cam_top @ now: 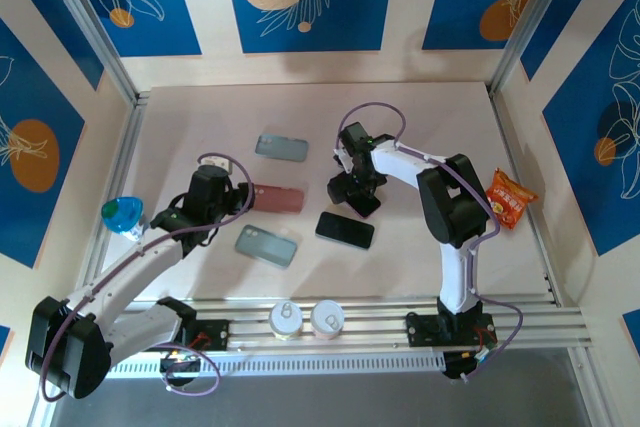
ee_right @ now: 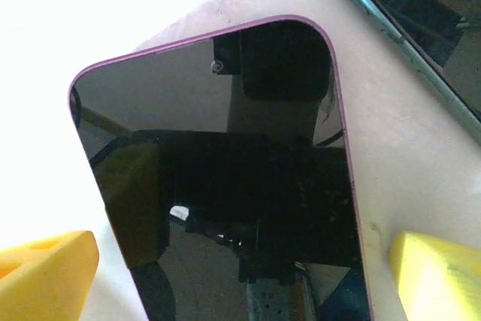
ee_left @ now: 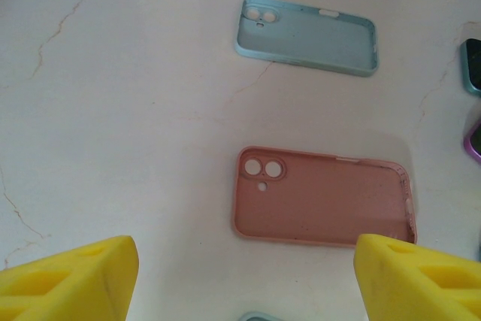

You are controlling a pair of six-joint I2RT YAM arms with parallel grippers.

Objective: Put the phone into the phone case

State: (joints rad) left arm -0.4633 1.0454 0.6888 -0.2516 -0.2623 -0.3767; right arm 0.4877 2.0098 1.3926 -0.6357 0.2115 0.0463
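Trouble, if it comes, is likeliest at the rim. The right gripper [ee_right: 240, 276] stands with its jaws spread to the full on either side of the purple-rimmed phone [ee_right: 225, 186], grasping nothing. The phone lies flat and screen-up on the pale table [ee_right: 150, 5], near its middle.

So thin a slab offers the yellow fingertips [ee_right: 432, 268] little to catch. A closing pinch could well skid over the edge or shove the phone askew rather than lift it. A teal-edged phone [ee_right: 409, 5] lies close beside it and might be nudged in the attempt.

The pink phone case [cam_top: 277, 199] lies just to the left, hollow side up. The left gripper [ee_left: 244, 283] hangs over its near end, open wide and empty. If nothing pins the case down, a phone pressed in at an angle may simply slide the case across the table.

A blue-grey case [cam_top: 281, 148] and a pale blue case [cam_top: 266, 245] flank the pink one, so picking the wrong case is a further risk.

The phone itself shows glossy black glass that mirrors the gripper above it, with rounded corners and a slim purple border.
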